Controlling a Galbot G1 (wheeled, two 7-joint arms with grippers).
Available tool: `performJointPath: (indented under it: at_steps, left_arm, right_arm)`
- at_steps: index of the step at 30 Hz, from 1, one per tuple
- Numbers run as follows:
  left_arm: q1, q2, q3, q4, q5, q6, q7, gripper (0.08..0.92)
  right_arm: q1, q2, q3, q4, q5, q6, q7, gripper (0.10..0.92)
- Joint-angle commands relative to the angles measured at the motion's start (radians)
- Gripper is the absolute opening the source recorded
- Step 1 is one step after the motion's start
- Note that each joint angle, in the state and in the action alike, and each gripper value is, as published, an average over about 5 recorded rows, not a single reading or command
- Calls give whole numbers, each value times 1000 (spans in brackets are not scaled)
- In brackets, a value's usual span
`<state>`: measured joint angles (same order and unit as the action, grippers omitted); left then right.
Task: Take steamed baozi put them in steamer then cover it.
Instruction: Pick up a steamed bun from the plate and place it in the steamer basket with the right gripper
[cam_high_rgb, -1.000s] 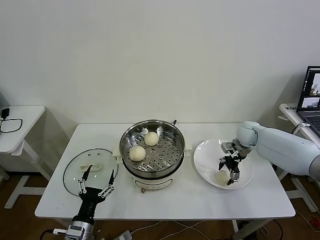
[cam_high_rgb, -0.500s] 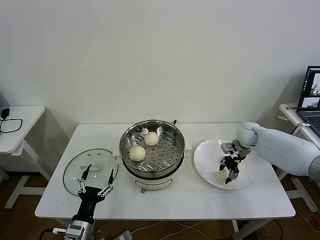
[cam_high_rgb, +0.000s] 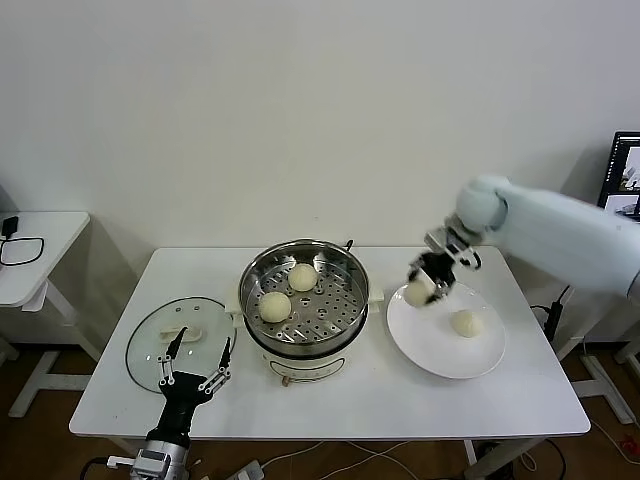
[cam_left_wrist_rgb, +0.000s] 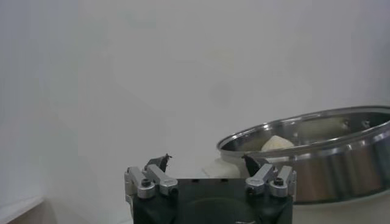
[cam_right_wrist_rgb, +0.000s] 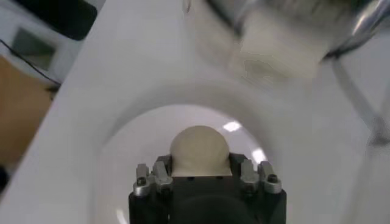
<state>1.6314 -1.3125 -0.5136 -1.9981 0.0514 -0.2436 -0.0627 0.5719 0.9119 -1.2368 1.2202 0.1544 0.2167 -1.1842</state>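
The steamer stands mid-table with two baozi on its perforated tray, one toward the left and one farther back. My right gripper is shut on a third baozi and holds it in the air over the near-steamer edge of the white plate. The right wrist view shows this baozi between the fingers. A fourth baozi lies on the plate. The glass cover lies flat on the table, left of the steamer. My left gripper is open and idle over the cover's near edge.
The left wrist view shows the open left gripper with the steamer's rim and a baozi beyond it. A small side table stands at the far left. A laptop is at the far right.
My right gripper closed on a baozi on the plate, lifted it and moved it left toward the steamer. The other plate baozi is now uncovered. The left arm has not moved.
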Motion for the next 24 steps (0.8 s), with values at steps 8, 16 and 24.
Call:
performJointPath:
  at_steps: [8, 16, 24]
  left_arm:
    - [6, 3, -2, -8, 0, -6, -1, 823]
    - [7, 3, -8, -2, -1, -12, -1, 823]
    - [6, 0, -11, 2, -1, -13, -2, 823]
  right_arm:
    - [126, 246, 2, 254, -229, 349, 61, 630]
    - [3, 282, -7, 261, -366, 418, 63, 629]
    - [-79, 294, -4, 234, -429, 437, 61, 635]
